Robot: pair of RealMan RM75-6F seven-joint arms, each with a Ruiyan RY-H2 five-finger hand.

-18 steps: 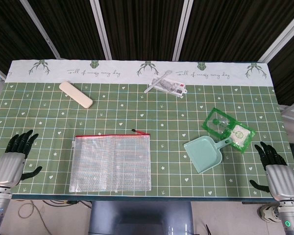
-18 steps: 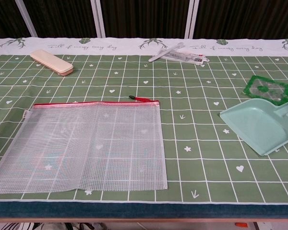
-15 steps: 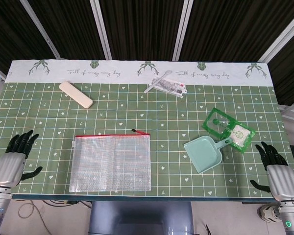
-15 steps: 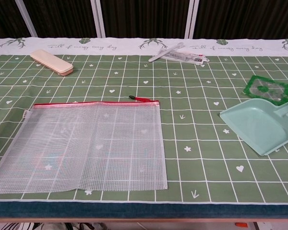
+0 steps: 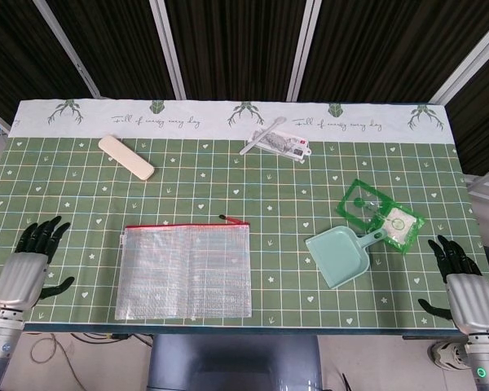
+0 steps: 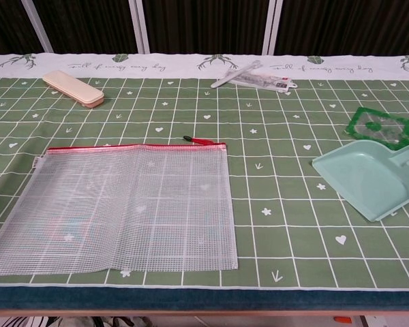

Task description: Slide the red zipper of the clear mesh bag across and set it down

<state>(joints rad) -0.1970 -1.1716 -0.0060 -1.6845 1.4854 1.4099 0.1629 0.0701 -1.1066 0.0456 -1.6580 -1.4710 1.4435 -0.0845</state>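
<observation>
The clear mesh bag [image 5: 185,270] [image 6: 116,206] lies flat near the table's front, left of centre. Its red zipper [image 5: 187,226] [image 6: 129,146] runs along the far edge, with the pull tab [image 5: 231,219] [image 6: 199,141] at the right end. My left hand [image 5: 28,265] hovers at the front left corner, fingers spread, holding nothing, well left of the bag. My right hand [image 5: 460,283] is at the front right corner, fingers apart and empty. Neither hand appears in the chest view.
A teal dustpan [image 5: 340,256] [image 6: 368,177] lies right of the bag, with green packets [image 5: 379,213] [image 6: 384,127] behind it. A beige case [image 5: 125,157] [image 6: 73,88] sits far left, and a packaged item [image 5: 275,142] [image 6: 259,77] far centre.
Both hands have stayed almost in place. The bag and other objects have not moved.
</observation>
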